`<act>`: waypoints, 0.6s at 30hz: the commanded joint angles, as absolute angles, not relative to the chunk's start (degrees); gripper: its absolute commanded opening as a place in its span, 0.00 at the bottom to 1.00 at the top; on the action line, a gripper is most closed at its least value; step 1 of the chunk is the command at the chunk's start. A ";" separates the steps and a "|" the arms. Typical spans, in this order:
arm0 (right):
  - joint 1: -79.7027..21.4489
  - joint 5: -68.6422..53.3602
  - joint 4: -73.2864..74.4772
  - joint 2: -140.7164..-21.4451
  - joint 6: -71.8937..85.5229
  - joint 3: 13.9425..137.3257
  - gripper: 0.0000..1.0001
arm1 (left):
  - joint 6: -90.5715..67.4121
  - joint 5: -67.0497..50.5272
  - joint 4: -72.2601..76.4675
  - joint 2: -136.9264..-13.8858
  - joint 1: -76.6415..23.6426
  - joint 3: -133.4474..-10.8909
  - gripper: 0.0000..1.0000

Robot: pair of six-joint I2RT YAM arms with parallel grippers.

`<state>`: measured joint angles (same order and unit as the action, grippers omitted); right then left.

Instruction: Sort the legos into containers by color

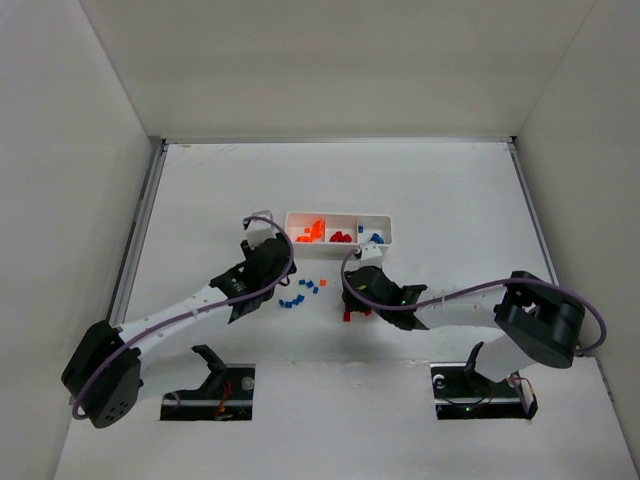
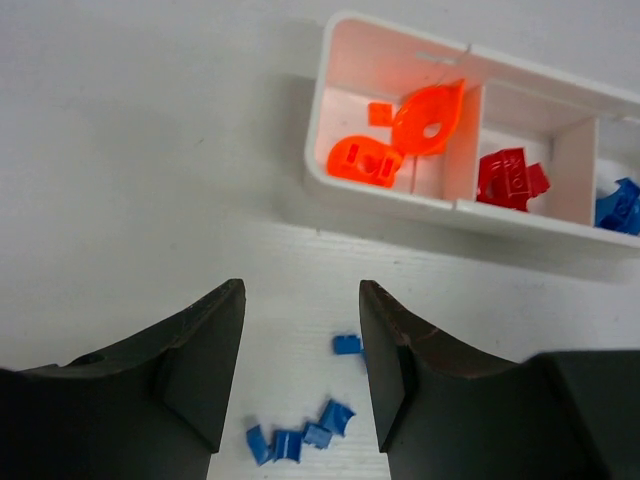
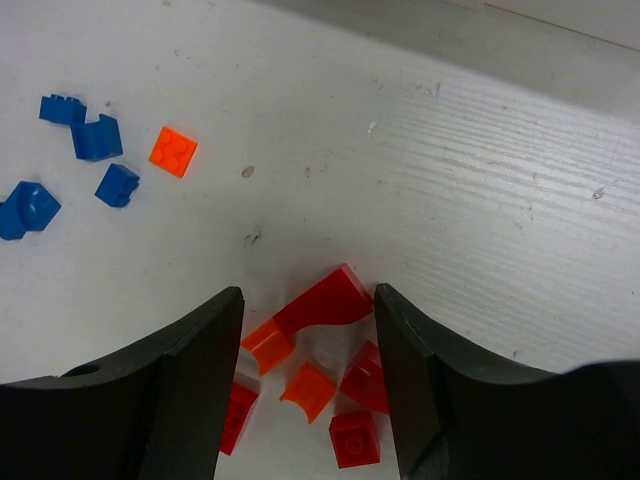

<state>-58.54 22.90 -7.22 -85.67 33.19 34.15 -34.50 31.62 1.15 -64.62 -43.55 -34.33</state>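
The white tray [image 1: 338,214] holds orange legos [image 2: 430,118] in its left compartment, red ones [image 2: 510,178] in the middle and blue ones [image 2: 620,208] on the right. My left gripper [image 2: 300,300] hangs open just short of the tray's [image 2: 380,195] left end, nothing between its fingers. Several loose blue legos [image 2: 300,440] lie on the table beneath it. My right gripper [image 3: 308,300] is open and low over a cluster of red and orange pieces. A red arch [image 3: 325,300] lies between its fingertips, with small orange pieces [image 3: 309,390] and red bricks in front of it.
More blue bricks [image 3: 97,137] and one orange brick [image 3: 173,151] lie left of the right gripper [image 1: 358,290]. The left gripper [image 1: 270,262] is close beside them. White walls enclose the table on three sides.
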 commanded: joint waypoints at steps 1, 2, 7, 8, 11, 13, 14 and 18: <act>-59.63 22.24 -3.87 -85.52 33.13 35.51 0.60 | -39.54 33.40 -7.28 -60.21 -43.81 -31.21 0.47; -59.63 22.41 -3.69 -85.78 33.22 35.59 0.59 | -40.68 33.14 -9.12 -59.51 -43.99 -30.85 0.48; -59.63 23.11 -2.90 -86.05 33.48 35.95 0.51 | -44.03 32.78 -13.09 -58.10 -45.74 -28.48 0.48; -59.63 23.20 -2.90 -85.96 33.57 35.95 0.49 | -44.56 32.26 -13.88 -58.10 -46.27 -28.39 0.48; -59.63 24.25 -3.16 -85.17 33.57 36.03 0.43 | -44.74 31.73 -14.24 -58.01 -47.85 -27.60 0.50; -59.63 24.87 -3.08 -84.03 33.49 36.38 0.42 | -45.35 31.55 -14.24 -58.01 -48.56 -27.42 0.50; -59.55 24.96 -3.25 -83.24 33.40 36.47 0.41 | -45.44 31.03 -14.41 -58.09 -48.91 -27.60 0.51; -57.70 24.61 -4.30 -80.16 32.17 37.26 0.40 | -45.52 29.62 -13.27 -58.36 -50.66 -27.33 0.50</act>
